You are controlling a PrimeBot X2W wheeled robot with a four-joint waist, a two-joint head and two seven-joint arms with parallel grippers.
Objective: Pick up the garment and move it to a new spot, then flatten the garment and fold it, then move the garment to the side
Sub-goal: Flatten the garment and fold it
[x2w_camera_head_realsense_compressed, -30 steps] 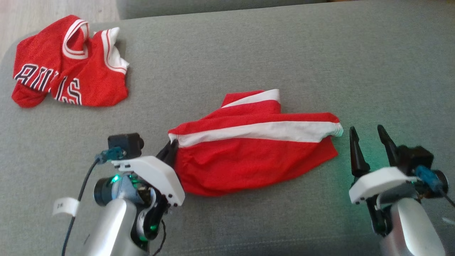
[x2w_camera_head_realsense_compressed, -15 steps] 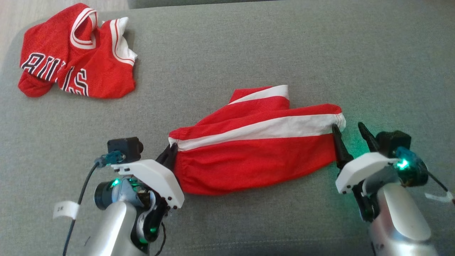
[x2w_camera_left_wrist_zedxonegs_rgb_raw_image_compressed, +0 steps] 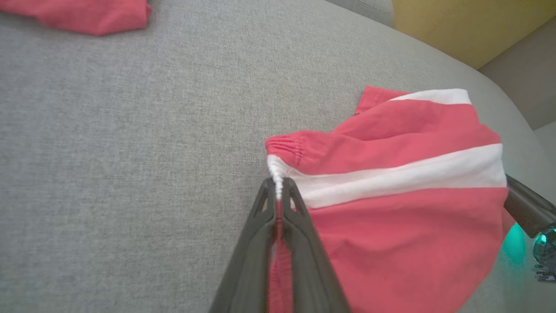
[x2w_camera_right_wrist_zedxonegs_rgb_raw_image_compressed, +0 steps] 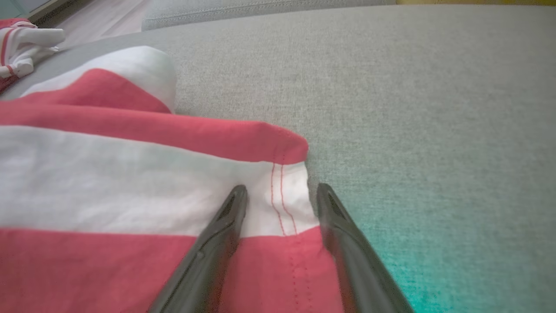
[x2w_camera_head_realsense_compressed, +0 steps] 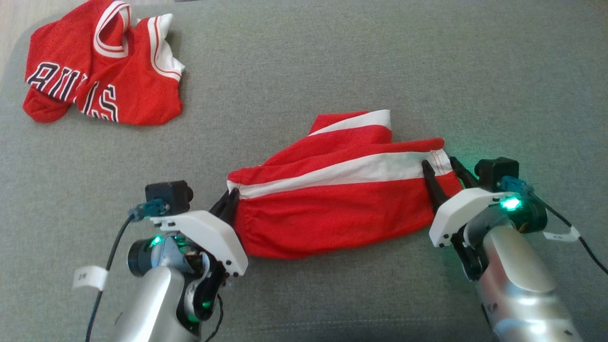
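The garment (x2w_camera_head_realsense_compressed: 332, 209) is a pair of red shorts with a white side stripe, lying rumpled and stretched sideways on the grey cushion. My left gripper (x2w_camera_head_realsense_compressed: 230, 197) is shut on its gathered waistband at the left end; in the left wrist view the left gripper (x2w_camera_left_wrist_zedxonegs_rgb_raw_image_compressed: 278, 182) pinches the white edge of the garment (x2w_camera_left_wrist_zedxonegs_rgb_raw_image_compressed: 391, 217). My right gripper (x2w_camera_head_realsense_compressed: 438, 164) is open at the right end. In the right wrist view the right gripper (x2w_camera_right_wrist_zedxonegs_rgb_raw_image_compressed: 281, 189) straddles the stitched hem of the garment (x2w_camera_right_wrist_zedxonegs_rgb_raw_image_compressed: 108, 174), one finger on the cloth and the other at its edge.
A crumpled red jersey (x2w_camera_head_realsense_compressed: 99, 71) with dark lettering lies at the far left of the grey cushion (x2w_camera_head_realsense_compressed: 332, 57), its edge also seen as the jersey (x2w_camera_left_wrist_zedxonegs_rgb_raw_image_compressed: 87, 13). A yellow surface (x2w_camera_left_wrist_zedxonegs_rgb_raw_image_compressed: 456, 21) lies beyond the cushion's rounded corner.
My right gripper has moved left from beside the shorts onto their hem, and its fingers have drawn a little closer. The left gripper keeps its hold. The camera has shifted slightly.
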